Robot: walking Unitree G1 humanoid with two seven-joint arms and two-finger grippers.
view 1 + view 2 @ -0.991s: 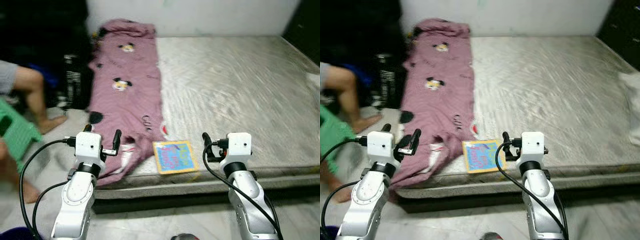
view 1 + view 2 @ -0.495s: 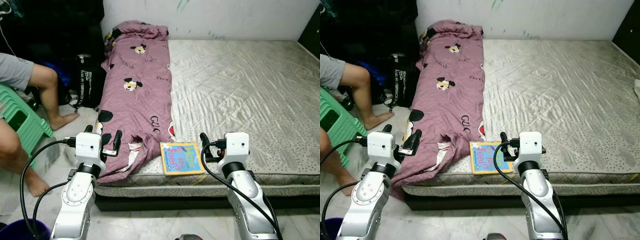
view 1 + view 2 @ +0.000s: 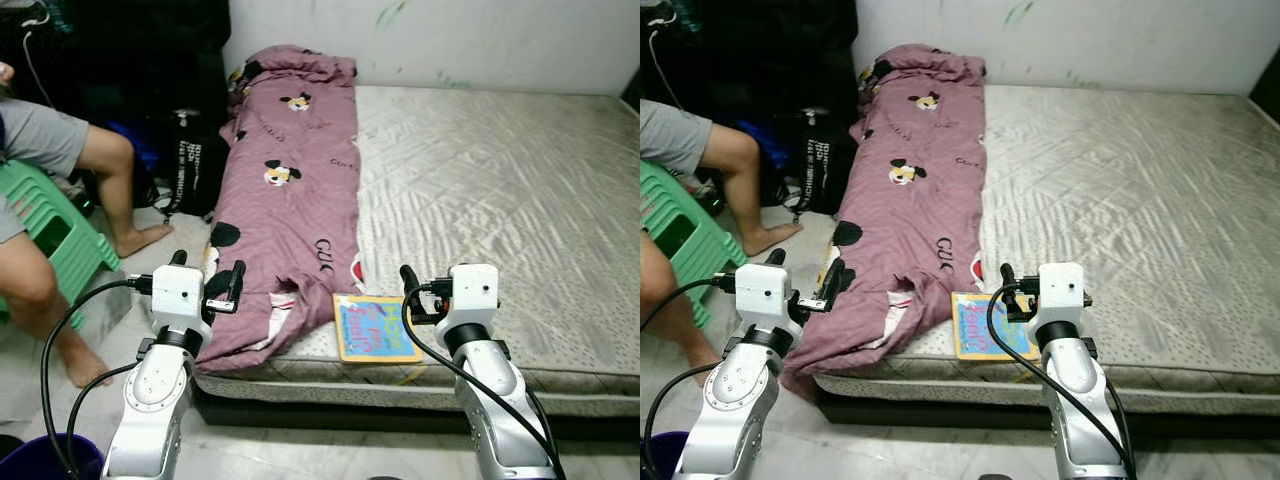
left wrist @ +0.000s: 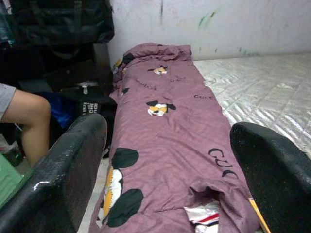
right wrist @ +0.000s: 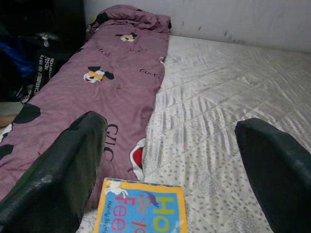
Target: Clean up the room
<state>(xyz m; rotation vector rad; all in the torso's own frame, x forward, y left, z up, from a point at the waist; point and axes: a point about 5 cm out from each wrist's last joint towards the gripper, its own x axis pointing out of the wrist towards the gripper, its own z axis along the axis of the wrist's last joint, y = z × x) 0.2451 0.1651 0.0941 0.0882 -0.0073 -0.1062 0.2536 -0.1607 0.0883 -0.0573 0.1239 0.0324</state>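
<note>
Both hands hang wide apart, holding nothing. The picture book (image 3: pixel 375 326) lies on the mattress (image 3: pixel 520 190) edge just ahead of the right hand (image 3: pixel 420 295); the purple blanket (image 3: pixel 290 190) stretches ahead of the left hand (image 3: pixel 205 285).

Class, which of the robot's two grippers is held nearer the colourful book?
The right gripper, beside the book; the left gripper hangs over the purple blanket.

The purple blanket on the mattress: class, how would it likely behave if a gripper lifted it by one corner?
The purple blanket looks floppy: it lies in wrinkles and droops over the mattress edge, so it would probably sag and trail. It runs nearly the mattress's whole length, so one corner likely won't raise it all. It may drag the book beside its lower end.
</note>
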